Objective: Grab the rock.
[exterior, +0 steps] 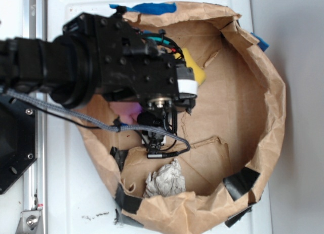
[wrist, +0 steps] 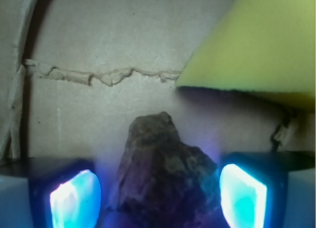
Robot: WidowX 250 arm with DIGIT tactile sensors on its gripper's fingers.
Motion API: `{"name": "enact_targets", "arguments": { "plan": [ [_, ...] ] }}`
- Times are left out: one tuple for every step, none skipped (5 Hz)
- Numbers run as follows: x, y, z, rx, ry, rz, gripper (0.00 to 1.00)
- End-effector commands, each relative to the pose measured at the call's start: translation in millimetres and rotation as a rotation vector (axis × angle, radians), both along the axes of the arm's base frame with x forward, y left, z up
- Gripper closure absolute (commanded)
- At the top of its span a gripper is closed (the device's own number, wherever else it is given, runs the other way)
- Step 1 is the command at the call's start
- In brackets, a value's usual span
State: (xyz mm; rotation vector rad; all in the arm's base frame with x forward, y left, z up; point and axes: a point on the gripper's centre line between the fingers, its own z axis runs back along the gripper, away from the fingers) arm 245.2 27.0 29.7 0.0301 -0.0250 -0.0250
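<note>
the black gripper is spread, its glowing blue pads flanking but clear of the rough, angular dark brown rock on the cardboard floor. uneven faces could make the rock twist or squirt out when squeezed, likely toward the nearby yellow sponge wedge.

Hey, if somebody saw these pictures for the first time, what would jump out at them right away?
Probably the wrist view: a rough dark brown rock sits between two glowing blue-cyan gripper pads, with the gripper open around it, and a yellow sponge wedge fills the upper right. In the exterior view, the bulky black robot arm reaches over a crumpled brown paper ring, with a pale grey-white paper wad near the ring's bottom edge.
</note>
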Motion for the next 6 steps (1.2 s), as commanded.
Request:
{"name": "enact_targets", "arguments": {
  "plan": [
    [8, -10, 3, -0.001, -0.027, -0.014, 0.0],
    [8, -8, 3, -0.006, -0.029, -0.001, 1.0],
    [8, -7, 5, -0.008, -0.031, 0.007, 1.0],
    [1, -11, 6, -0.011, -0.031, 0.008, 1.0],
    [0, -11, 11, -0.023, -0.029, 0.012, 1.0],
    [0, -11, 34, -0.037, -0.047, 0.014, 1.0]
  ]
}}
